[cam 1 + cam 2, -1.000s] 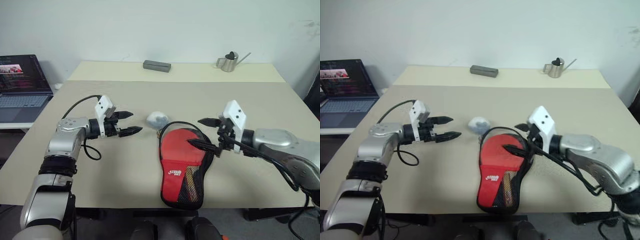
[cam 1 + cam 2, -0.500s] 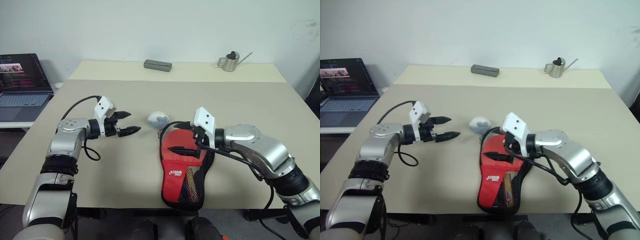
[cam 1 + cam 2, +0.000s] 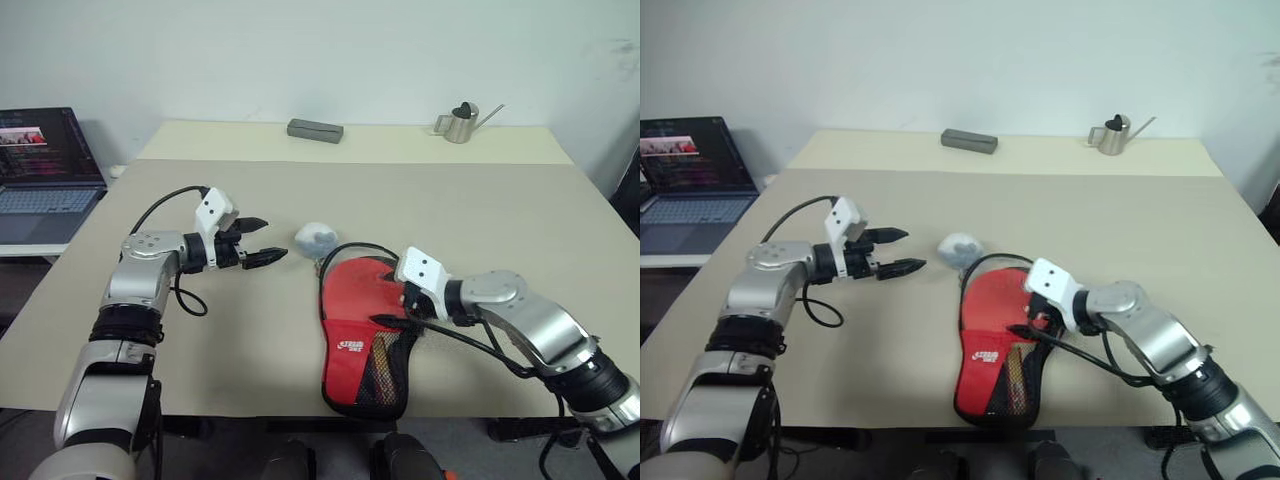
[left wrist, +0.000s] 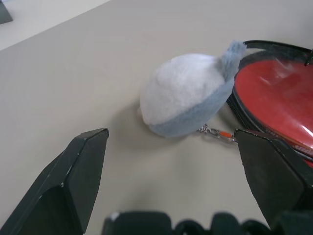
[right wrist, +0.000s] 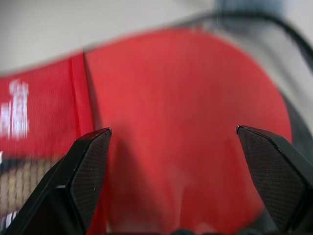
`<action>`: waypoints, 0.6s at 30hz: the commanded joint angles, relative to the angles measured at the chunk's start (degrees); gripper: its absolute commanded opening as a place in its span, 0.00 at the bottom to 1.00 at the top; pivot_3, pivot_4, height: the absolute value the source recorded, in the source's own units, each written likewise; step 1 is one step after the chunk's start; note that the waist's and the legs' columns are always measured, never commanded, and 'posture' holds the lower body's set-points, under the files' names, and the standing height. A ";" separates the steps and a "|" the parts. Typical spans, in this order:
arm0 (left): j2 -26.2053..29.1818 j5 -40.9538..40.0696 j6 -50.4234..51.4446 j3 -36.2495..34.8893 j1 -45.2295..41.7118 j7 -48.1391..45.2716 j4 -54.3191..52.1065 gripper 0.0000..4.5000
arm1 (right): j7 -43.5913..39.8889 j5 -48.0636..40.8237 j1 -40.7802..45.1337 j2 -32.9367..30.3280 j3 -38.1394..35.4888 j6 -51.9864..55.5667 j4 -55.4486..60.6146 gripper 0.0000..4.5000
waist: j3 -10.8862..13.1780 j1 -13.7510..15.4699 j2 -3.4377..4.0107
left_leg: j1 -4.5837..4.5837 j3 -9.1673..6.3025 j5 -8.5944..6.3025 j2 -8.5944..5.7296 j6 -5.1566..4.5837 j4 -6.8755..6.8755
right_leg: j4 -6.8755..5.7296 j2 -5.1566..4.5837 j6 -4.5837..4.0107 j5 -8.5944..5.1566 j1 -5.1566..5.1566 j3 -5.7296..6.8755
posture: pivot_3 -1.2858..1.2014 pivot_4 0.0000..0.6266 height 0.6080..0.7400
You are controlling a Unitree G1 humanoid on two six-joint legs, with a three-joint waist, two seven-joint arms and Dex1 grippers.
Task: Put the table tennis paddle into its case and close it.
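Right gripper (image 3: 397,305) has dropped down from where it hung a second ago and now sits low over the case, fingers spread wide with nothing between them, while the left one has barely budged. Going big to small: the table (image 3: 300,190) is a plain beige top, with a laptop (image 3: 40,175) on a lower surface off to the robot's left. Near the front edge lies the case (image 3: 362,350), black fabric with a red panel, white lettering and a mesh pocket, its round end unzipped and gaping. Inside that open end you can see the table tennis paddle (image 3: 355,290), red rubber face up, so it's already in but the zip isn't shut. Just beside the case's open end sits a small grey-white plush charm, clipped by a little chain near the zipper. Left gripper (image 3: 268,243) hovers above the table left of the charm, fingers apart, empty. Far back there's a grey block (image 3: 314,130) and a small metal watering can (image 3: 462,122).
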State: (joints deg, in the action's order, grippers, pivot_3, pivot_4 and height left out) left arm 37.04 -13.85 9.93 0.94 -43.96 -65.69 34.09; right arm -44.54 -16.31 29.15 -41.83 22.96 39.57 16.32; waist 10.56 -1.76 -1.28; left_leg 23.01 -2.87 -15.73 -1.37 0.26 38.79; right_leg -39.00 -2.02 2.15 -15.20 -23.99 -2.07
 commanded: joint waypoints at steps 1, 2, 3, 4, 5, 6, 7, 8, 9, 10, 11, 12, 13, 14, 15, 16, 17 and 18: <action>-0.14 0.42 -1.39 -0.69 -1.87 -0.30 0.25 1.00 | -0.67 0.83 -2.93 -2.31 -2.60 1.43 4.03 0.99 | 0.00 -0.01 0.00 | 0.00 0.00 0.00 0.00 0.00 0.00 | 0.00 0.00 0.00 0.00 0.00 0.00 | 0.52 0.24 1.00; -0.22 0.53 -1.58 -0.66 -1.94 -0.42 0.51 1.00 | -0.73 0.87 -4.06 -3.00 -3.03 1.87 4.85 0.99 | 0.00 -0.03 0.00 | 0.00 0.01 0.00 0.00 0.00 0.00 | 0.00 0.00 0.00 0.00 0.01 0.00 | 0.52 0.24 1.00; -0.30 0.61 -1.73 -0.66 -1.99 -0.48 0.69 1.00 | -0.85 0.78 -5.04 -3.62 -3.52 2.54 5.67 0.99 | 0.00 0.01 0.00 | 0.00 0.01 0.00 0.00 0.00 0.00 | 0.00 0.00 0.00 0.00 0.01 0.00 | 0.52 0.24 1.00; -0.37 0.68 -1.83 -0.66 -2.02 -0.59 0.86 1.00 | -1.09 0.50 -6.00 -4.28 -4.18 3.20 6.57 0.99 | 0.00 0.03 -0.01 | 0.00 0.00 0.00 0.00 0.00 0.01 | 0.01 0.00 0.00 0.00 0.02 0.01 | 0.52 0.24 1.00; -0.44 0.76 -1.93 -0.66 -2.03 -0.66 1.01 1.00 | -1.22 0.28 -6.76 -4.81 -4.83 3.78 7.31 0.99 | 0.00 0.07 -0.01 | -0.01 0.01 0.00 -0.01 0.00 0.01 | 0.02 0.00 0.00 0.00 0.03 0.02 | 0.52 0.24 1.00; -0.50 0.88 -2.14 -0.65 -2.03 -0.73 1.25 1.00 | -1.19 0.04 -7.41 -5.21 -5.71 4.47 8.00 0.99 | -0.01 0.08 -0.01 | -0.01 0.00 0.00 -0.01 0.00 0.02 | 0.02 0.00 0.01 0.00 0.05 0.02 | 0.52 0.24 1.00; -0.54 0.95 -2.29 -0.65 -2.03 -0.82 1.43 1.00 | -1.15 -0.28 -7.94 -5.48 -6.56 5.16 8.61 0.99 | -0.01 0.09 -0.01 | -0.01 0.00 0.00 -0.01 0.00 0.02 | 0.02 0.00 0.01 0.00 0.06 0.02 | 0.52 0.24 1.00; -0.58 0.99 -2.38 -0.68 -1.98 -0.90 1.51 1.00 | -1.25 -0.75 -8.52 -6.00 -7.45 5.95 9.38 0.99 | -0.01 0.10 -0.01 | -0.02 -0.01 0.00 -0.01 0.00 0.03 | 0.01 0.00 0.01 0.00 0.07 0.03 | 0.52 0.24 1.00; -0.60 1.05 -2.49 -0.71 -1.94 -0.99 1.59 1.00 | -1.40 -1.10 -9.08 -6.50 -8.22 6.49 10.09 0.99 | -0.01 0.11 -0.01 | -0.02 -0.03 0.00 -0.01 0.00 0.04 | 0.02 0.00 0.01 0.00 0.09 0.03 | 0.52 0.24 1.00; -0.62 1.11 -2.63 -0.77 -1.93 -1.04 1.79 1.00 | -1.38 -1.53 -9.67 -6.90 -9.13 7.24 10.79 0.99 | -0.01 0.11 -0.01 | -0.02 -0.04 0.00 -0.01 0.00 0.04 | 0.02 0.00 0.01 0.00 0.11 0.02 | 0.52 0.24 1.00; -0.63 1.14 -2.74 -0.83 -1.90 -1.08 1.93 1.00 | -1.36 -1.85 -10.24 -7.26 -9.93 7.97 11.46 0.99 | -0.01 0.12 -0.01 | -0.03 -0.04 0.00 -0.01 0.00 0.04 | 0.02 0.00 0.01 0.00 0.12 0.02 | 0.52 0.24 1.00; -0.64 1.19 -2.87 -0.89 -1.88 -1.12 2.09 1.00 | -1.50 -2.15 -10.76 -7.55 -10.60 8.67 12.12 0.99 | -0.01 0.12 -0.01 | -0.05 -0.06 0.00 -0.01 0.00 0.04 | 0.03 -0.01 0.01 0.00 0.15 0.02 | 0.52 0.24 1.00; -0.65 1.25 -3.03 -0.94 -1.85 -1.15 2.25 1.00 | -1.83 -2.59 -11.33 -7.91 -11.23 9.27 13.04 0.99 | -0.01 0.12 -0.01 | -0.05 -0.07 0.00 -0.01 0.00 0.04 | 0.04 -0.01 0.01 0.00 0.17 0.02 | 0.52 0.24 1.00; -0.65 1.29 -3.14 -1.00 -1.80 -1.21 2.36 1.00 | -2.08 -3.01 -11.67 -8.11 -11.70 9.76 13.82 0.99 | -0.01 0.13 -0.01 | -0.05 -0.07 0.00 -0.01 0.00 0.04 | 0.04 -0.01 0.01 0.00 0.18 0.03 | 0.52 0.24 1.00; -0.68 1.32 -3.25 -1.06 -1.78 -1.22 2.49 1.00 | -1.94 -3.52 -11.48 -7.66 -12.22 10.08 14.36 0.99 | -0.01 0.12 -0.01 | -0.06 -0.07 0.00 -0.01 0.00 0.04 | 0.04 -0.01 0.01 0.00 0.18 0.03 | 0.52 0.24 1.00; -0.74 1.36 -3.39 -1.10 -1.79 -1.20 2.71 1.00 | -1.28 -4.35 -10.43 -6.27 -12.90 10.72 14.48 0.99 | -0.01 0.08 -0.01 | -0.06 -0.08 0.00 -0.01 0.00 0.04 | 0.04 0.00 0.01 0.00 0.19 0.03 | 0.52 0.24 1.00; -0.81 1.39 -3.48 -1.14 -1.82 -1.17 2.91 1.00 | -0.56 -4.94 -9.19 -4.80 -13.38 10.95 14.31 0.99 | -0.01 -0.05 -0.01 | -0.08 -0.08 0.00 -0.01 0.00 0.04 | 0.03 0.00 0.01 0.00 0.19 0.02 | 0.52 0.24 1.00; -0.88 1.43 -3.61 -1.15 -1.86 -1.15 3.13 1.00 | 0.02 -5.40 -7.96 -3.22 -13.84 10.82 14.01 0.99 | -0.01 -0.21 -0.01 | -0.11 -0.06 0.00 0.00 0.00 0.04 | 0.02 0.01 0.01 0.00 0.20 0.02 | 0.52 0.24 1.00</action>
State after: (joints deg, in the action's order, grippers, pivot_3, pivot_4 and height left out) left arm 36.06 -12.49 7.48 0.80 -44.68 -66.89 37.44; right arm -45.38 -20.01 19.04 -46.15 11.73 50.60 28.46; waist 10.56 -1.97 -1.29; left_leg 22.88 -2.90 -15.73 -1.35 0.26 38.83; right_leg -39.00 -1.99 2.15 -15.20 -23.80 -2.06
